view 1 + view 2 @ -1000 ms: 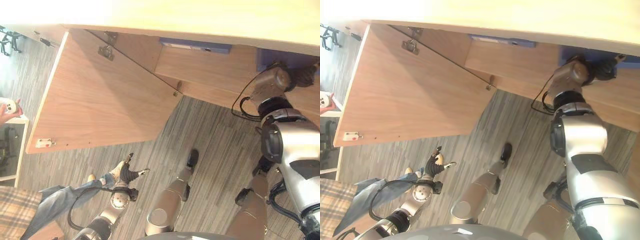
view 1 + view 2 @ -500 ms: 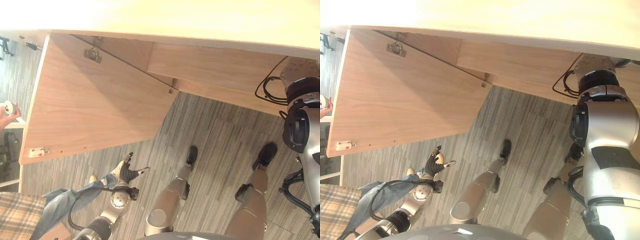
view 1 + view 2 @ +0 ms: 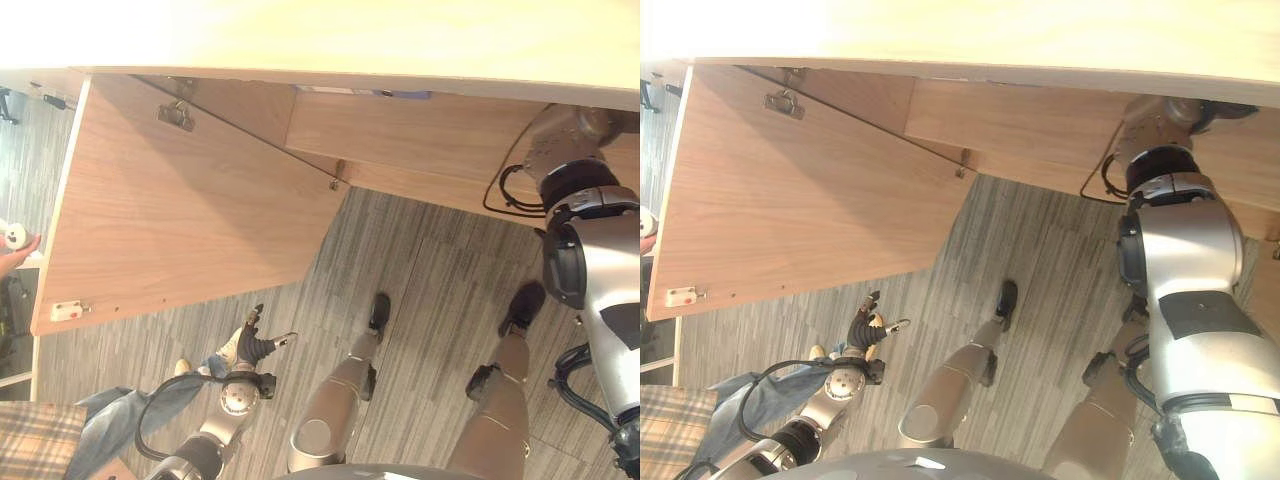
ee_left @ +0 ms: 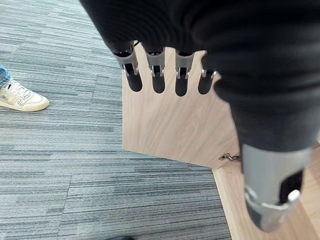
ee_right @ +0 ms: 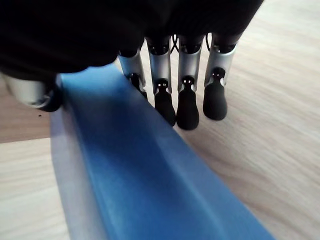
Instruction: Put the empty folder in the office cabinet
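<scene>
Wooden cabinet [image 3: 420,130]: right hand [image 5: 150,30] at blue folder [image 5: 145,175].

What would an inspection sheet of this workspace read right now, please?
Surface: wooden cabinet shelf, bare beside the folder.
Job's things: blue folder lies on the shelf; cabinet door open.
Clutter: nothing seen.
Hands: right hand has its thumb on one side of the folder and its fingers on the other; left hand relaxed, empty, above the carpet.
Cables: black ones looping along both arms.
Surroundings: a person's shoe on the carpet.
</scene>
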Tool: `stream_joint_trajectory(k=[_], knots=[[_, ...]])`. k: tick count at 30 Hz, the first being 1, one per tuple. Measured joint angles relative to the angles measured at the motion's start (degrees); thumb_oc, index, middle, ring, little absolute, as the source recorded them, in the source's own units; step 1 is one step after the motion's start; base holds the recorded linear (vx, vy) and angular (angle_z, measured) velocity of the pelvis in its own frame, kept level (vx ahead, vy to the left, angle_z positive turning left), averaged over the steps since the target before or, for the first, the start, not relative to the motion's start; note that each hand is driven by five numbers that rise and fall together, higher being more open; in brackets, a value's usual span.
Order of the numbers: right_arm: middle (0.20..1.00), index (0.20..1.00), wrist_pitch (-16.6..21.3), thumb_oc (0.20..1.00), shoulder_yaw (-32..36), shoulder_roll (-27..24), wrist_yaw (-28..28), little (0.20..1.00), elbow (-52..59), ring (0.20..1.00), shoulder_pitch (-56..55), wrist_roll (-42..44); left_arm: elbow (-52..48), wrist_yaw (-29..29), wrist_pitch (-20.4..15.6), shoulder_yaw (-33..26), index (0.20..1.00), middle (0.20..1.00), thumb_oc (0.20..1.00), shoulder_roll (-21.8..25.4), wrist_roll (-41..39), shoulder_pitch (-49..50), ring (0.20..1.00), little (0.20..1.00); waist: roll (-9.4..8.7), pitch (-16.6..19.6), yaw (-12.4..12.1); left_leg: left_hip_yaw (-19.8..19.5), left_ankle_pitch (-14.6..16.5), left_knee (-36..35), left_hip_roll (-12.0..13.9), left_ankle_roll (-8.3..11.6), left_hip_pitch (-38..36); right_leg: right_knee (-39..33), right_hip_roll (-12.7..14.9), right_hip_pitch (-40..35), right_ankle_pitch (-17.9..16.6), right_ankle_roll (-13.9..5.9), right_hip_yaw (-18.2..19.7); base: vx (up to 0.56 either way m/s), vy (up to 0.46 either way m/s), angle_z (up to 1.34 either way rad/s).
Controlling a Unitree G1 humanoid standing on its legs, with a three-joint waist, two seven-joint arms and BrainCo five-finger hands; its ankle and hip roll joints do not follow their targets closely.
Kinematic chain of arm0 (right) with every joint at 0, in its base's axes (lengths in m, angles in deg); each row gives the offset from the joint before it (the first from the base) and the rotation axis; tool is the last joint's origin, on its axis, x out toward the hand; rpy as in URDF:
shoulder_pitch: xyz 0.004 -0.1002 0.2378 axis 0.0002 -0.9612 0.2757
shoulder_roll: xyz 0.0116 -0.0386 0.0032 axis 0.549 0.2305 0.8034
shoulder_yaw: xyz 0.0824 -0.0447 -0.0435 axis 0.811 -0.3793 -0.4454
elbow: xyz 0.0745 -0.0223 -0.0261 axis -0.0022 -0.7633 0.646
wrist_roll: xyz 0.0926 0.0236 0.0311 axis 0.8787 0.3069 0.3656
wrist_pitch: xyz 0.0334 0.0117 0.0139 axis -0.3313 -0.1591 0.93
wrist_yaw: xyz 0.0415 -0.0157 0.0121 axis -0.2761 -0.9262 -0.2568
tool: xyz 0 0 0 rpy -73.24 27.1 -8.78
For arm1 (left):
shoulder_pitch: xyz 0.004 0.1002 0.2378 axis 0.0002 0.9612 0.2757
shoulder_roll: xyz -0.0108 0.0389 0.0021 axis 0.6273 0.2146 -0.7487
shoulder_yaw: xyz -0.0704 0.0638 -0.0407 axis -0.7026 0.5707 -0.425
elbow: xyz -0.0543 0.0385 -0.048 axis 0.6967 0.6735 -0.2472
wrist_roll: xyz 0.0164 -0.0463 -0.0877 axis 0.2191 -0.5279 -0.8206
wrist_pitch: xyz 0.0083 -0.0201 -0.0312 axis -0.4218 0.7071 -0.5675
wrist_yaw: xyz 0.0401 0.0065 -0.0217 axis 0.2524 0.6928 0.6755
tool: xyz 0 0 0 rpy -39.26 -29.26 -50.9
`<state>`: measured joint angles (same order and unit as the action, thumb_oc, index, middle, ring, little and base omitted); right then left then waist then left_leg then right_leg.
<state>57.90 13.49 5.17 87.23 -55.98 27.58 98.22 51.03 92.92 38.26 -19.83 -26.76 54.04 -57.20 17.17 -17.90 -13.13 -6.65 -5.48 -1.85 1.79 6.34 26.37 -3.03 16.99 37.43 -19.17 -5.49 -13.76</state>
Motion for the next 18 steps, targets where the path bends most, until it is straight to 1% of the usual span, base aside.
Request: stream_joint_trajectory(k=[2, 4, 6, 9, 11, 14, 18], knots=[[1.0, 1.0, -0.44, 1.0, -0.47, 0.85, -0.76, 1.0, 0.0, 1.0, 0.0, -0.83, -0.05, 0.0, 0.01, -0.24, 1.0, 1.0, 1.0, 0.01, 0.0, -0.09, 1.0, 1.0, -0.16, -0.02, 0.02, 0.17, -0.01, 0.0, 0.04, 0.02, -0.16, 0.04, -0.04, -0.02, -0.05, 0.05, 0.18, -0.04, 0.007, -0.02], [1.0, 1.0, -1.19, 1.0, -0.51, 1.24, -1.5, 1.0, -0.1, 1.0, -0.05, -1.64, -0.05, 0.02, 0.15, -0.81, 1.0, 1.0, 1.0, 0.16, 0.01, -0.09, 1.0, 1.0, -0.98, 0.01, -0.01, 0.22, -0.02, 0.11, 0.04, 0.04, -0.2, 0.03, -0.07, -0.02, -0.06, 0.08, 0.25, -0.04, -0.002, -0.01], [1.0, 1.0, -1.25, 1.0, -0.51, 1.35, -1.56, 1.0, -0.16, 1.0, -0.32, -1.64, -0.01, 0.02, 0.43, -0.93, 1.0, 1.0, 1.0, 0.25, 0.01, -0.06, 1.0, 1.0, -2.21, 0.14, -0.05, 0.2, -0.04, 0.21, 0.05, 0.06, -0.29, 0.06, -0.13, -0.13, -0.06, 0.08, 0.29, -0.04, 0.008, 0.0], [1.0, 1.0, -1.51, 1.0, 0.05, 1.21, -1.62, 1.0, -1.8, 1.0, -0.28, -1.82, -0.01, 0.0, 0.79, -0.9, 1.0, 1.0, 1.0, 0.31, 0.06, -0.07, 1.0, 1.0, -3.12, 0.08, -0.07, 0.16, -0.03, 0.25, -0.07, 0.05, -0.87, 0.07, 0.06, -0.7, -0.08, 0.1, 0.28, -0.03, 0.005, 0.01], [1.0, 1.0, -2.65, 1.0, 0.36, 1.0, -1.65, 1.0, -3.05, 1.0, -0.28, -1.84, 0.0, 0.0, 0.88, -0.93, 1.0, 1.0, 1.0, 0.66, 0.07, -0.08, 1.0, 1.0, -3.72, 0.08, -0.09, 0.17, -0.04, 0.29, -0.17, 0.06, -0.95, 0.07, 0.16, -0.8, -0.07, 0.09, 0.31, 0.0, 0.0, 0.0], [1.0, 1.0, -3.73, 1.0, 0.32, 0.98, -2.08, 1.0, -5.14, 1.0, -0.28, -2.14, 0.04, 0.0, 1.06, -0.93, 1.0, 1.0, 1.0, 0.71, 0.09, -0.05, 1.0, 1.0, -3.95, 0.01, -0.27, 0.09, -0.05, 0.4, -0.16, 0.08, -1.02, 0.06, 0.17, -1.0, -0.07, 0.09, 0.25, 0.0, 0.0, 0.0], [1.0, 1.0, -6.85, 1.0, 0.21, 0.51, -3.17, 1.0, -8.63, 1.0, -0.4, -2.08, 0.03, 0.0, 1.31, -1.03, 1.0, 1.0, 1.0, 0.74, 0.78, -0.05, 1.0, 1.0, -4.0, 0.02, -0.18, 0.09, -0.03, 0.39, -0.14, 0.08, -2.07, -0.04, 0.18, -2.15, 0.13, -0.13, 0.21, 0.0, 0.0, 0.0]])
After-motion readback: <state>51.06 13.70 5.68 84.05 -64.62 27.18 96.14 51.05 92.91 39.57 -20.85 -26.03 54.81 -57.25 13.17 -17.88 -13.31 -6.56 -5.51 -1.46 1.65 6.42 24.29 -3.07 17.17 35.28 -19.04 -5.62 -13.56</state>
